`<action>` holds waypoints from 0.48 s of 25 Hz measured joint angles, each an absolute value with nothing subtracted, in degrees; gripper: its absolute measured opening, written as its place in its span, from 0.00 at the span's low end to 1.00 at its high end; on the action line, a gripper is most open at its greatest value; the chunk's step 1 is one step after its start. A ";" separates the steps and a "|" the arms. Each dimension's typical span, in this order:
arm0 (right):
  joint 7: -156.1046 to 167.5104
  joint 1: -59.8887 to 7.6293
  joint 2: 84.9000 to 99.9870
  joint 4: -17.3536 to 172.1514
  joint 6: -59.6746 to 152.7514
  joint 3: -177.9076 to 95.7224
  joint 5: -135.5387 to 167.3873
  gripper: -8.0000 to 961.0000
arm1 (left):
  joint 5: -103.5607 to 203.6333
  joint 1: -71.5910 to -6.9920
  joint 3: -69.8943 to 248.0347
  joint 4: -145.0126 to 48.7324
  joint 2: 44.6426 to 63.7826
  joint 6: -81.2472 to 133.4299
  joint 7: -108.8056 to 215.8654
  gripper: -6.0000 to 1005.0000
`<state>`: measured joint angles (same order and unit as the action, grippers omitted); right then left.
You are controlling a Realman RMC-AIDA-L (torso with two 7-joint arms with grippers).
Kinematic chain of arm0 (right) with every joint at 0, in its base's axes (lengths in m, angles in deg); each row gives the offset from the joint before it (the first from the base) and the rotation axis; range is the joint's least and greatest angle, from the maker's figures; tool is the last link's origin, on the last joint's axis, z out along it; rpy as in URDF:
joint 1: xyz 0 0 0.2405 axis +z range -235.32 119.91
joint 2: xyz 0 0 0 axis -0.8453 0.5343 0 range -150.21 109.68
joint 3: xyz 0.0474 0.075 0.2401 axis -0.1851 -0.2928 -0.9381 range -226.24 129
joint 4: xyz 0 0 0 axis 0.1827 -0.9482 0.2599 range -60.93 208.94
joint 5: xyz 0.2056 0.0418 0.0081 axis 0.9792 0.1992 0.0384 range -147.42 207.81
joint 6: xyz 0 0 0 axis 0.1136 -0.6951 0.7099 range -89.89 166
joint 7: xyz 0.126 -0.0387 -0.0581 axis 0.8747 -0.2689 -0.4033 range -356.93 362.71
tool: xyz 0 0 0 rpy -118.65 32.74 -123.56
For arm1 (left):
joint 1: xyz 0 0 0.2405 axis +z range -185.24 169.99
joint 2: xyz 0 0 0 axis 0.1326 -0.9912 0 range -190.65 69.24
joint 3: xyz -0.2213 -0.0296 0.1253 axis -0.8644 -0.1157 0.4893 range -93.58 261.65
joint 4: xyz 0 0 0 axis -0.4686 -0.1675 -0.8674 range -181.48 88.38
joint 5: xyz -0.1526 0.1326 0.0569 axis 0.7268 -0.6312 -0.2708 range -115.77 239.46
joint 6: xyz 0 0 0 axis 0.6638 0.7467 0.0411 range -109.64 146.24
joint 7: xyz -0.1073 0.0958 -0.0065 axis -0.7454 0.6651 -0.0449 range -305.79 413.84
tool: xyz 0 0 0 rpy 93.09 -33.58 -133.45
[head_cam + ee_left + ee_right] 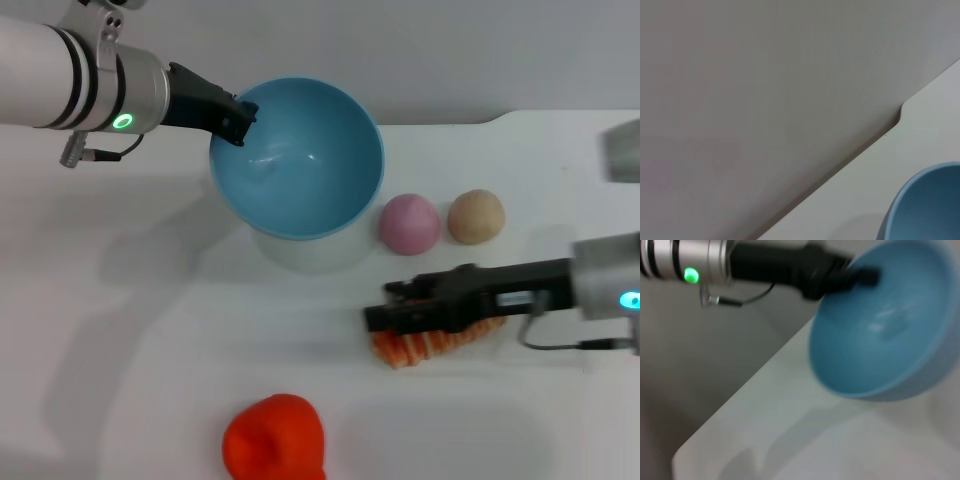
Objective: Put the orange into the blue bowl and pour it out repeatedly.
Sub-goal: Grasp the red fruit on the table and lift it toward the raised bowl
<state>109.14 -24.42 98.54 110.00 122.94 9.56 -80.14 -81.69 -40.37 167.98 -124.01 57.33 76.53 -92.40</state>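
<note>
Left gripper [238, 118] pinches the tilted, empty bowl [300, 160]; right gripper [385, 305], fingers open, should approach the orange [275, 438] squarely.

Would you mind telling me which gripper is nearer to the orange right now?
Right. The right gripper hovers over the striped ridged piece, a short way beyond the orange and to its right. The left gripper is far off, clamped on the blue bowl rim.

Orange [274, 437] cut by bottom edge; striped oblong [432, 345] half hidden under right claw [385, 305]
</note>
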 joint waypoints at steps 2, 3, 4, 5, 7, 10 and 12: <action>109.17 -20.65 98.65 105.39 120.45 11.74 -80.02 0.72 | -81.69 -40.42 168.14 -123.85 57.37 76.24 -92.40 0.01; 109.21 -19.11 98.72 103.46 119.37 12.62 -80.01 0.72 | -81.69 -40.42 168.17 -123.68 57.39 76.05 -92.40 0.01; 109.31 -16.04 98.89 99.79 117.75 14.40 -79.98 0.72 | -81.69 -40.41 168.16 -123.34 57.41 75.87 -92.42 0.01; 109.31 -16.04 98.89 99.79 117.75 14.40 -79.98 0.72 | -81.69 -40.34 168.16 -122.92 57.42 75.52 -92.45 0.01; 109.35 -13.73 99.23 97.27 116.93 16.07 -79.67 0.72 | -81.68 -40.24 168.18 -122.61 57.44 75.14 -92.48 0.01; 109.39 -11.92 99.56 94.20 116.48 19.26 -76.79 0.72 | -81.68 -40.01 168.53 -122.27 57.49 74.43 -92.50 0.01; 109.45 -11.22 99.60 92.55 116.06 23.18 -73.09 0.72 | -81.68 -39.94 168.79 -122.24 57.52 74.10 -92.50 0.01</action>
